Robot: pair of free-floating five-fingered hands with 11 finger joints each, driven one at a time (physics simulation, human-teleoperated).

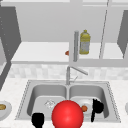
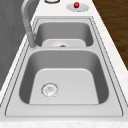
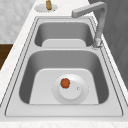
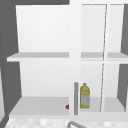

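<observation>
1. While the right hand (image 1: 97,107) hangs over the sink's (image 1: 30,97) right basin, it is nearest the white plate (image 1: 87,102) lying there. Whether it is open or closed cannot be told.
2. On that plate sits a small orange-red fruit (image 1: 84,108), just left of the hand. This reads as an approach, with nothing yet held.
3. Any grasp would call for lowering onto the fruit, clear of the big red ball (image 1: 67,115).
4. Front left, the left hand (image 1: 38,119) hovers, its state likewise unclear.

The left hand (image 1: 38,120) hangs low with fingers curled, the right hand (image 1: 97,108) higher, fingers pointing up.
</observation>
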